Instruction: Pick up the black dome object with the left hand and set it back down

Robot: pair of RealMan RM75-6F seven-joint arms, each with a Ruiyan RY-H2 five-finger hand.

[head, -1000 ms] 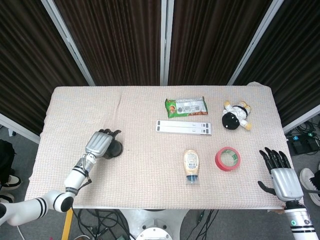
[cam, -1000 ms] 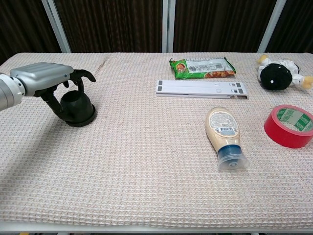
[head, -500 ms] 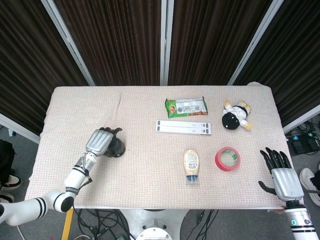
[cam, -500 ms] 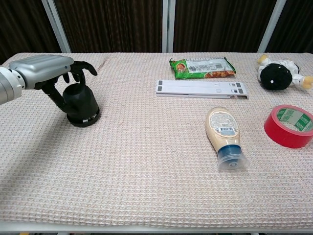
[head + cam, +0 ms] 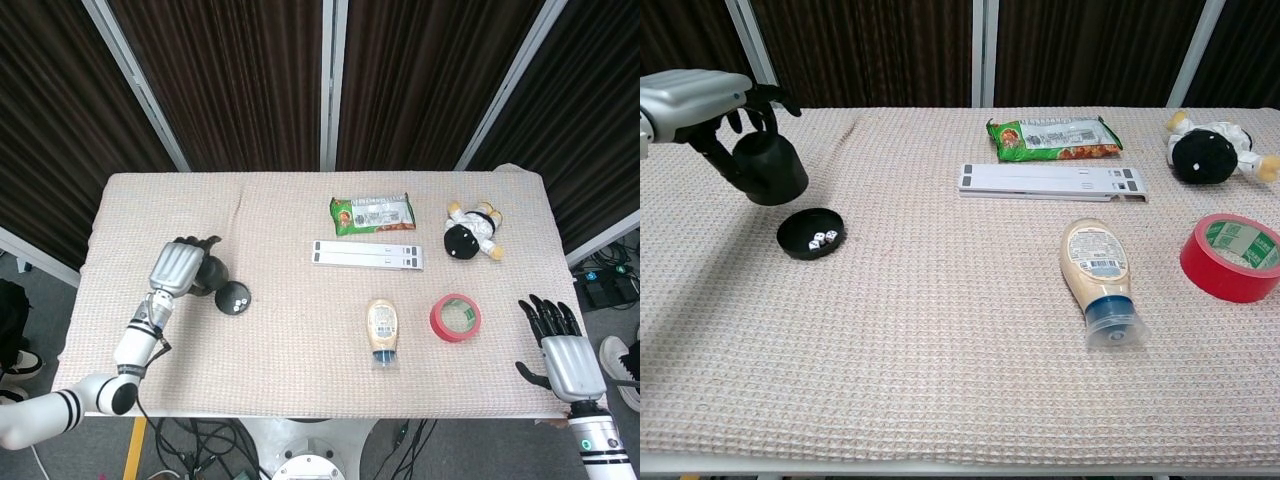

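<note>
My left hand [image 5: 176, 268] [image 5: 700, 92] grips the black dome [image 5: 767, 168] [image 5: 211, 275] and holds it in the air above the table's left side. Just below and to the right of it, a shallow black base dish [image 5: 811, 233] [image 5: 234, 297] lies on the cloth with small white dice in it. The dome is clear of the dish. My right hand [image 5: 560, 350] hovers open off the table's near right corner, fingers spread, holding nothing; the chest view does not show it.
A green snack packet [image 5: 1053, 137], a white flat bar [image 5: 1052, 182], a mayonnaise bottle on its side [image 5: 1099, 275], a red tape roll [image 5: 1232, 256] and a black-and-white plush toy [image 5: 1208, 150] lie across the middle and right of the beige cloth [image 5: 940, 370].
My left hand has lifted the dome up and to the left, off its base dish, uncovering the white dice. The right hand has not moved.
</note>
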